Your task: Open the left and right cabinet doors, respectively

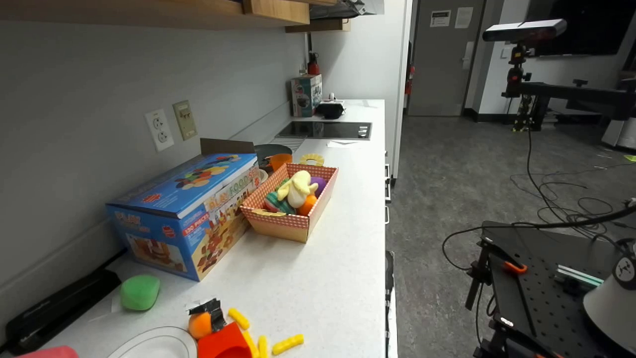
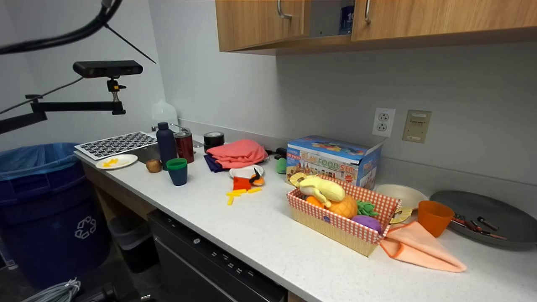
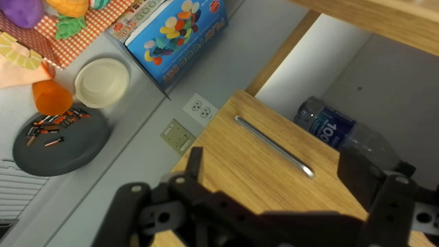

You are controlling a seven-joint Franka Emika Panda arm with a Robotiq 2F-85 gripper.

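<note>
The left cabinet door stands partly open in an exterior view, with a gap between it and the right cabinet door. The right door looks shut or nearly so. The right door and its metal bar handle fill the middle of the wrist view. My gripper is open and empty, with its fingers spread wide below and to either side of the handle, apart from it. A wooden panel at the upper right looks like the left door. Neither exterior view shows the gripper.
A clear bottle lies inside the cabinet behind the right door's edge. Below are the counter, a play food box, a basket of toy food and a dark plate. A camera arm stands at the far left.
</note>
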